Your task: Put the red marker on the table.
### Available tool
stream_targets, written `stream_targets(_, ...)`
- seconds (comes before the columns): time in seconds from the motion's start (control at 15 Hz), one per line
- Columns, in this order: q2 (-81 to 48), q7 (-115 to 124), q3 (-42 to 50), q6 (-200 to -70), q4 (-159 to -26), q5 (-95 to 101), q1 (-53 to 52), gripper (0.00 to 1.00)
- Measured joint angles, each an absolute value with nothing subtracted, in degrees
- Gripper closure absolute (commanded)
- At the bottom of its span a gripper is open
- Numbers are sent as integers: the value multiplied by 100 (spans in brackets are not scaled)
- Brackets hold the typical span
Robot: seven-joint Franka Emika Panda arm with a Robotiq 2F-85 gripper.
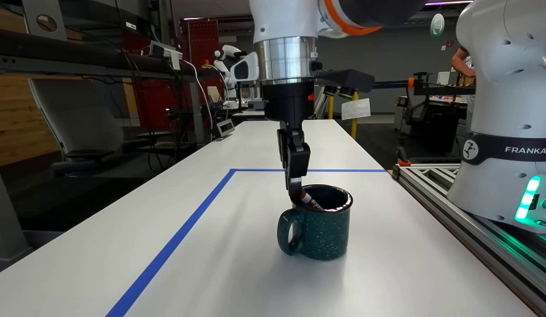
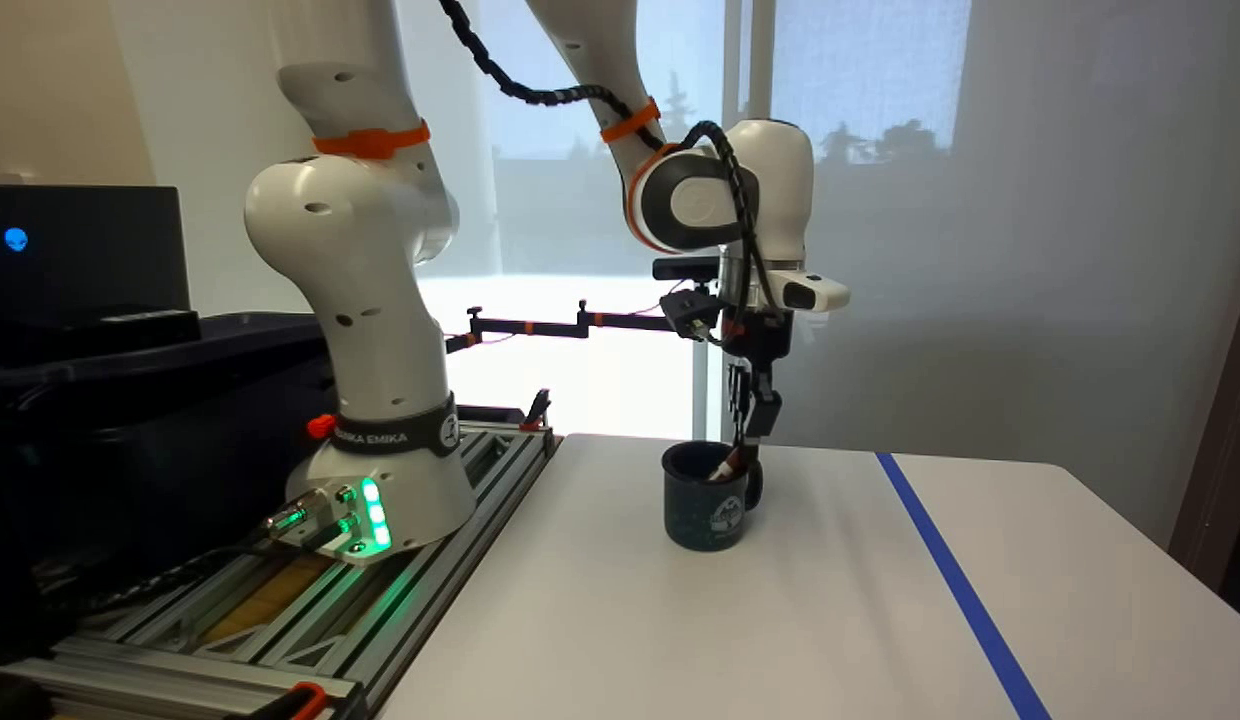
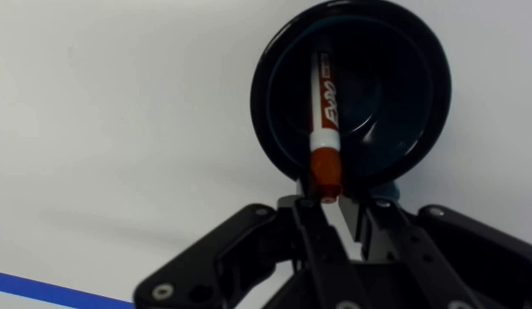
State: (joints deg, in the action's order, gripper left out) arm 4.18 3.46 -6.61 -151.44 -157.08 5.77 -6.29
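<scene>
One red marker (image 3: 324,113) leaned at a slant inside the dark teal mug (image 1: 328,233), its white-and-brown barrel running down into the shadowed interior and its cap (image 3: 326,165) at the rim, near the handle (image 1: 285,235). The gripper (image 3: 327,195) pointed down at that edge, its fingertips (image 1: 295,188) pinching the cap from either side. Whether the cap touched the rim could not be told. The mug sat upright on the table (image 1: 237,273), a long white top marked with blue tape (image 2: 961,590) that ran well apart from it. In both exterior views the robot arm (image 2: 330,250) rose from a base (image 2: 420,495) beside the table, where green lights (image 1: 527,198) glowed; the base stood on a metal rail frame (image 2: 442,575). In an exterior view a dark laptop (image 2: 90,270) showed at the edge, and a pale printed emblem (image 2: 726,515) marked the mug's side.
</scene>
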Motion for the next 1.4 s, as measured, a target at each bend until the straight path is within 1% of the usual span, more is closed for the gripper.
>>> stream_targets(0.4, 559, 309, -662, -14781, -15704, 374, -645, 95)
stream_targets(0.87, 1350, 160, -657, -13790, -15704, -140, -689, 95)
stream_targets(1.4, 2119, 160, -377, -13279, -15702, -453, -668, 95)
